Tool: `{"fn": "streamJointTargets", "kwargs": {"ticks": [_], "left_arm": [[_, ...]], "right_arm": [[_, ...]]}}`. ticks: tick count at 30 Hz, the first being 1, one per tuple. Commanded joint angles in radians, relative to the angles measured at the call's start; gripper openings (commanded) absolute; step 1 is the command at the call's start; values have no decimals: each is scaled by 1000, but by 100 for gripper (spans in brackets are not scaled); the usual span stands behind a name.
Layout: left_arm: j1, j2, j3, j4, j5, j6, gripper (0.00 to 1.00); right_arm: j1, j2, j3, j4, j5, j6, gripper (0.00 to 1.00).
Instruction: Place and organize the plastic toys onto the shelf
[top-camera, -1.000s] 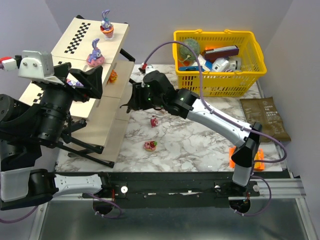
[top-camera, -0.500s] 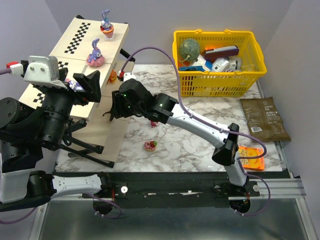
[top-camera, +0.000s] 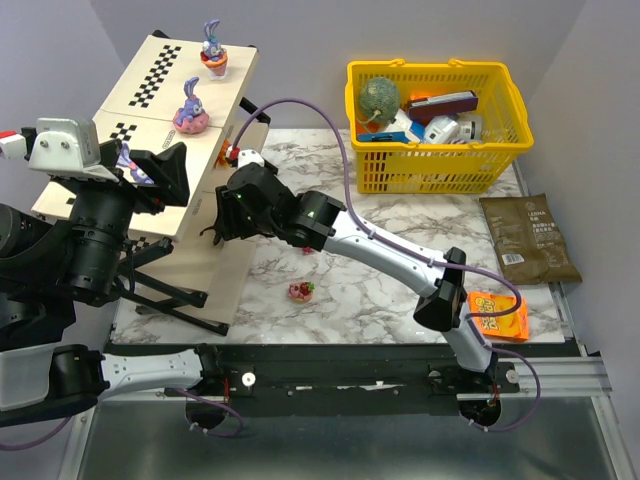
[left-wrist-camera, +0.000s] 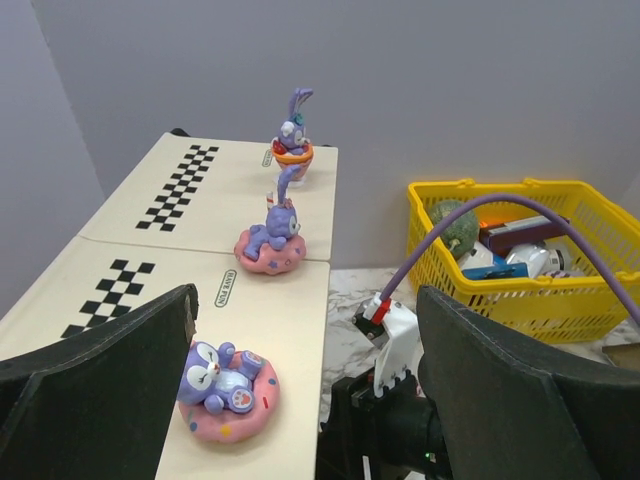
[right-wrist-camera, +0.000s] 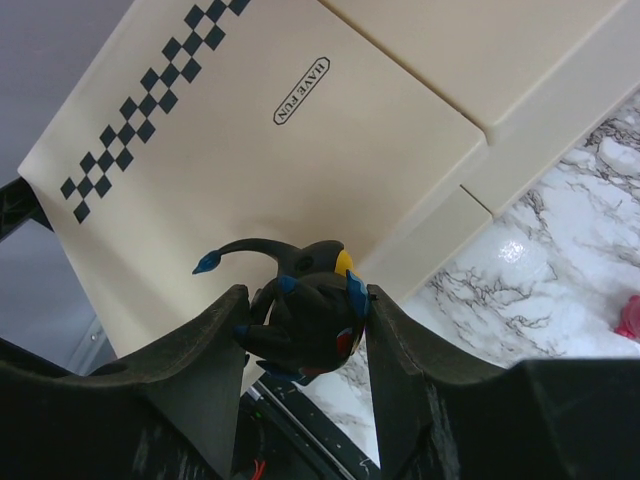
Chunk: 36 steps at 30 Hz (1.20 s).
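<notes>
The shelf (top-camera: 150, 75) stands slanted at the left. Two purple rabbit toys (top-camera: 211, 45) (top-camera: 190, 105) sit on its upper panels. A third rabbit on a pink doughnut (left-wrist-camera: 228, 390) lies on the panel just under my left gripper (left-wrist-camera: 300, 400), which is open and empty above it. My right gripper (right-wrist-camera: 305, 320) is shut on a black toy with blue tips (right-wrist-camera: 300, 305) and hangs over the lower beige panel (right-wrist-camera: 300, 150) near its right edge. Two small pink-red toys (top-camera: 310, 243) (top-camera: 300, 291) lie on the marble table.
A yellow basket (top-camera: 500, 70) holding a green ball (top-camera: 380, 97) and boxes stands at the back right. A brown packet (top-camera: 530, 235) and an orange packet (top-camera: 497, 312) lie at the right. The right arm's purple cable arcs above the shelf's right side.
My right arm has swung left from the table over the shelf's lower panel, carrying the black toy. The left gripper has shifted slightly left. The orange packet is now uncovered.
</notes>
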Motion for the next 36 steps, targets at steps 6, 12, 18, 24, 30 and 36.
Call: {"fn": "streamJointTargets", "kwargs": {"ticks": [6, 12, 18, 24, 30, 36], "left_arm": [[3, -20, -18, 6, -36, 0, 99], [3, -24, -24, 5, -43, -8, 99], [3, -29, -27, 0, -47, -17, 99], [1, -32, -30, -3, -50, -22, 99], [3, -40, -29, -11, -53, -28, 99], [1, -49, -26, -21, -58, -40, 99]], "right_arm": [[24, 46, 57, -26, 51, -38, 1], [36, 64, 85, -38, 74, -64, 3], [49, 73, 97, -70, 100, -79, 4], [64, 82, 97, -41, 103, -101, 11], [72, 102, 106, -18, 120, -118, 22], [75, 115, 108, 14, 140, -136, 28]]}}
